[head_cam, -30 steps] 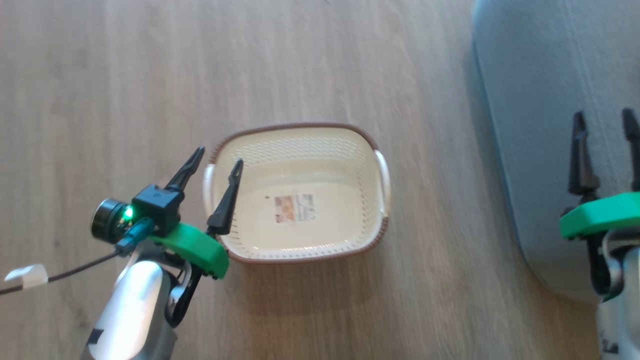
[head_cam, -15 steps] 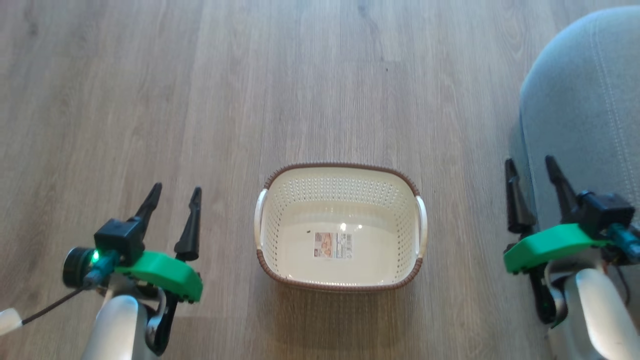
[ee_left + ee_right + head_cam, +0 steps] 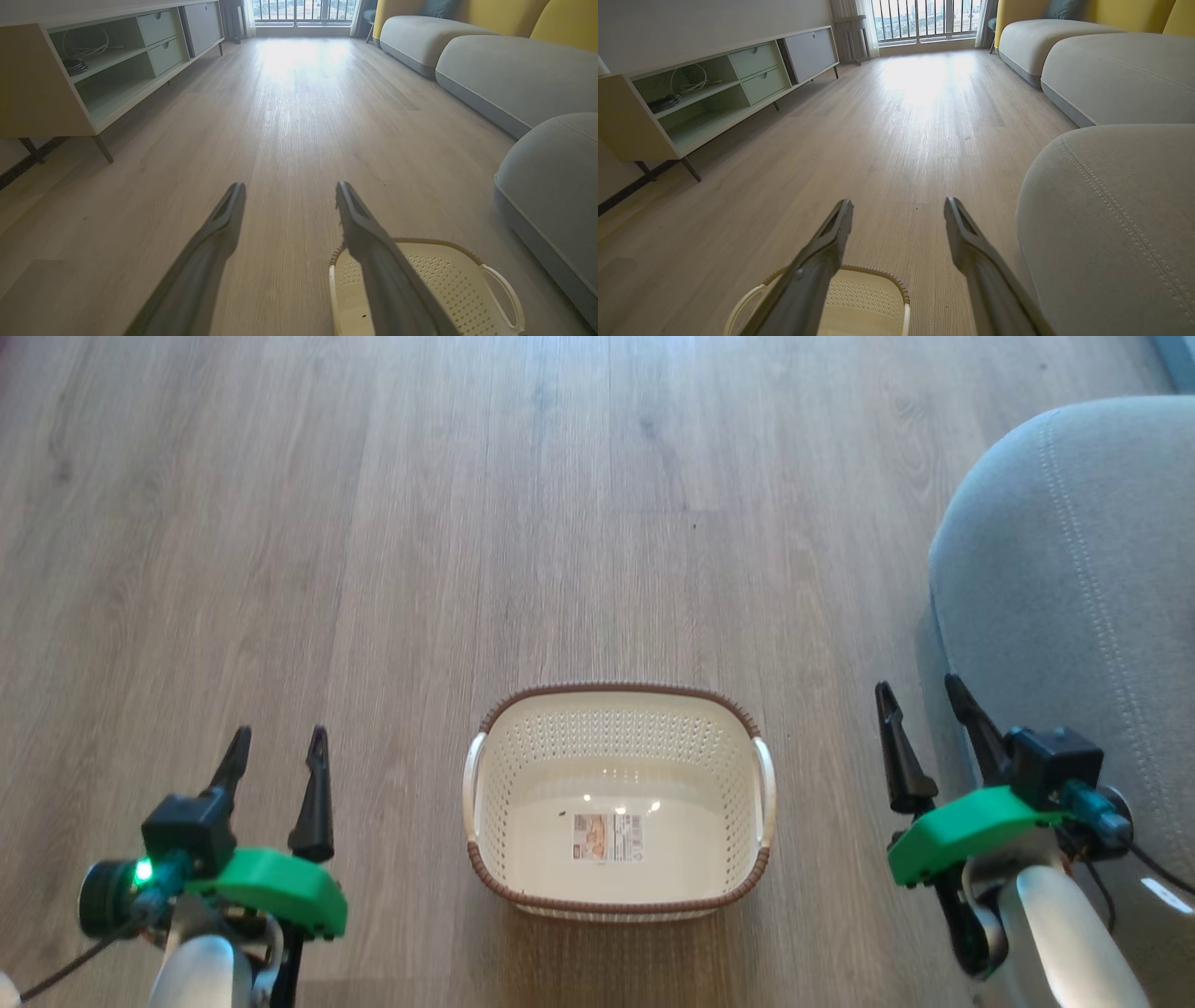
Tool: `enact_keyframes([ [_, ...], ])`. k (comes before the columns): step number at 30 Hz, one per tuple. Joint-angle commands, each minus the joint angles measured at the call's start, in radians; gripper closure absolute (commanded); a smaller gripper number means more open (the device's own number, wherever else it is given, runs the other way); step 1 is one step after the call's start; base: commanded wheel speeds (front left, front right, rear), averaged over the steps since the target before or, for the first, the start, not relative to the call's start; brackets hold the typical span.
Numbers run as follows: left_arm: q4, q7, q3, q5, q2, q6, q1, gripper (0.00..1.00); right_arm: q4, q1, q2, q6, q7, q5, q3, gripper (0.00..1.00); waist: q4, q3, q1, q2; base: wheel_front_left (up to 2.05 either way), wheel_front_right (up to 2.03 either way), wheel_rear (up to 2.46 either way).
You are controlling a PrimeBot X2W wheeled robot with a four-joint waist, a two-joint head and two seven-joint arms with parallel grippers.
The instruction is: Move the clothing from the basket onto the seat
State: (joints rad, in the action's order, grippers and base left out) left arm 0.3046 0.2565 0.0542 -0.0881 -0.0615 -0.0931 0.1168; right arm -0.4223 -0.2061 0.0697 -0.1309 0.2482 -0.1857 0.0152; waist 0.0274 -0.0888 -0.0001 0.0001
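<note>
- Head view: the left gripper (image 3: 280,735) hangs at the lower left over the wooden floor (image 3: 523,523). Its pale forearm rises from the bottom edge and its fingers point up the picture. The jaws stand wide apart with nothing between them.
- The right gripper (image 3: 917,687) is posed much the same at the lower right, leaning slightly to the left. Its jaws are also spread and empty, and its outer finger overlaps the edge of the seat (image 3: 1074,569) in the picture.
- Each wrist carries a green housing (a small green light glows on the left one).
- The basket (image 3: 611,737) stands upright on the floor between the two grippers, apart from both. The grey seat lies off to its right, not touching it.
- A paper label (image 3: 608,837) lies flat on the basket's bare bottom, with an orange-toned picture on its left half and dark print on its right. The writing is too small to read.
- Left wrist view: the left gripper (image 3: 290,185) points along the floor, with the basket (image 3: 448,280) behind its right finger.
- Right wrist view: the right gripper (image 3: 899,203) hangs between the basket (image 3: 864,294) and the seat (image 3: 1111,210).
</note>
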Motion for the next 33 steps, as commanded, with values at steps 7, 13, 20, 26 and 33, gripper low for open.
enact_keyframes([
  [7,-0.043,0.005,0.053,0.012,0.002,-0.002,-0.026,0.00,0.036,0.026,-0.010,0.000,0.013,0.008,0.023,0.00,-0.006,0.035,0.0001,-0.0001,0.00,0.00,0.00],
  [13,-0.045,0.005,0.052,0.012,0.007,-0.007,-0.046,0.00,0.039,0.042,-0.015,0.000,0.013,0.007,0.023,0.00,-0.001,0.050,0.0001,-0.0001,0.00,0.00,0.00],
  [20,-0.046,0.005,0.039,0.013,0.009,-0.016,-0.057,0.00,0.034,0.053,-0.017,0.000,0.013,0.002,0.030,0.00,0.002,0.069,0.0001,-0.0001,0.00,0.00,0.00],
  [26,-0.046,0.005,0.035,0.014,0.010,-0.024,-0.063,0.00,0.035,0.059,-0.018,0.000,0.013,-0.002,0.032,0.00,-0.006,0.075,0.0001,-0.0001,0.00,0.00,0.00],
  [33,-0.047,0.005,0.036,0.004,0.011,-0.029,-0.062,0.00,0.038,0.064,-0.018,0.000,0.014,-0.002,0.029,0.00,-0.015,0.075,0.0001,-0.0001,0.00,0.00,0.00],
])
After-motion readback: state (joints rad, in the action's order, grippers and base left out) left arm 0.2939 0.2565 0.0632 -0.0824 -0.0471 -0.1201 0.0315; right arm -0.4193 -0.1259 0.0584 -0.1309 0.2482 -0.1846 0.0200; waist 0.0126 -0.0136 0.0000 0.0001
